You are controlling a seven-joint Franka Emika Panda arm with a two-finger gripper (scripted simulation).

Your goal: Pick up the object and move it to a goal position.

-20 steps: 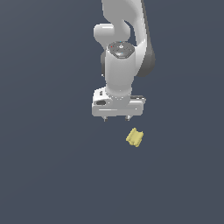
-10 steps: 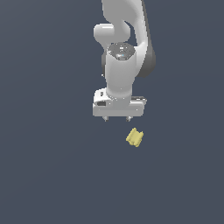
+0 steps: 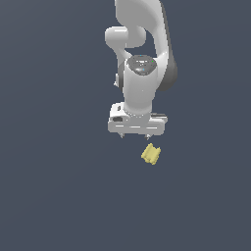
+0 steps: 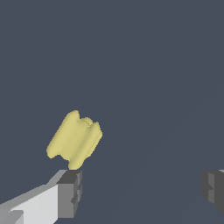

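The arm has swung a little toward the exterior view's right over the last second, so its white gripper now hangs closer to the yellow block than it did. The block itself has not moved: it lies on the dark floor just below and to the right of the gripper in the exterior view, not touched by anything.

The gripper's fingers are spread wide with nothing between them. In the wrist view one dark pad sits just beside the block, while the other pad is well off to the far side, so the block is in line with one finger, not the gap.

That shift reads as the approach step, and it looks unfinished. I would judge the gripper needs to go further the same way to centre the block between the fingers before it descends; dropping now risks a finger landing on the block and knocking it aside.
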